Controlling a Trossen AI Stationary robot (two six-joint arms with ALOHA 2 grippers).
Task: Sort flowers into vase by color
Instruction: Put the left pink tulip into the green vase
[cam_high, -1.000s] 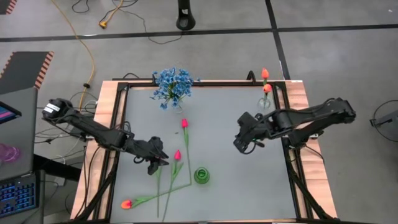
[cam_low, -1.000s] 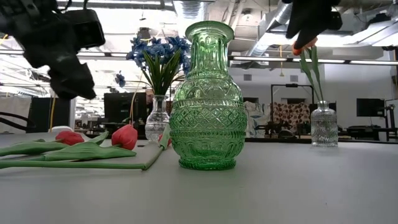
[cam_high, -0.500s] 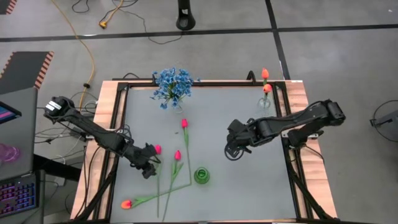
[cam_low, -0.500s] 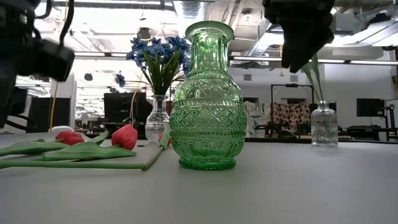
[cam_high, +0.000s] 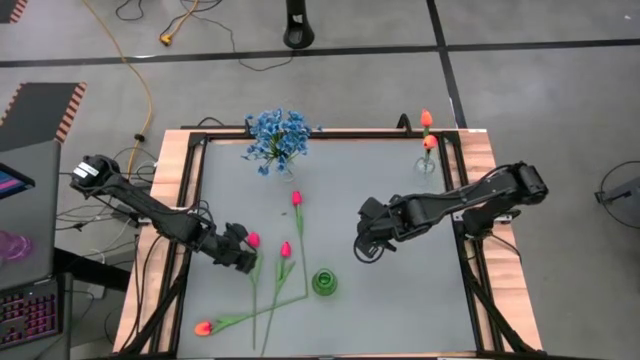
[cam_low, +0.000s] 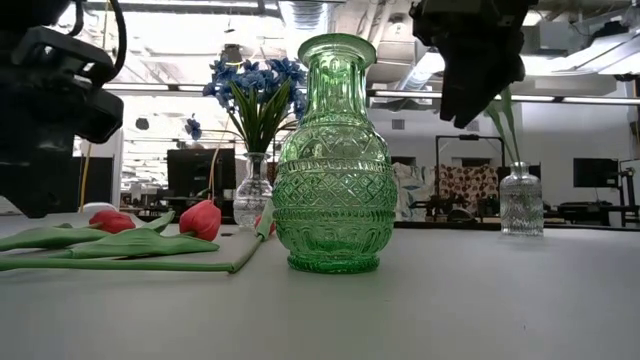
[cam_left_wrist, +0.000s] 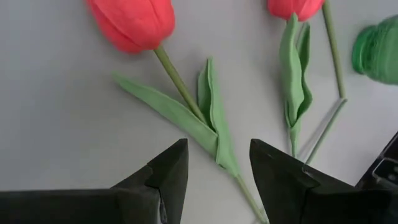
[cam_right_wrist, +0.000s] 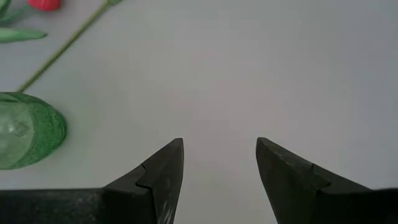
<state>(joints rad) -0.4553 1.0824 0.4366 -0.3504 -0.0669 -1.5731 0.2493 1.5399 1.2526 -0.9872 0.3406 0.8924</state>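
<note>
Vases: three; one green (cam_high: 323, 282) cut-pattern glass, two clear glass.
Flowers: three pink-red tulips (cam_high: 254, 240) and one orange tulip (cam_high: 203, 327) lie on the table; blue bunch (cam_high: 277, 137) and two orange tulips stand in the clear vases.
Left gripper (cam_left_wrist: 217, 163): jaws apart, empty, straddling a tulip stem.
Right gripper (cam_right_wrist: 219, 163): jaws wide, empty, near the green vase.

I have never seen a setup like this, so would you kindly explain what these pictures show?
Two dark robot arms work at a grey table. One camera looks down from above, one sits at tabletop level, and one rides on each wrist. The left gripper, fingers open, hovers over a pink-red tulip lying flat. The right gripper is open and empty, beside the empty green vase. Blue flowers and orange tulips already stand in clear vases at the back; another orange tulip lies near the front.
</note>
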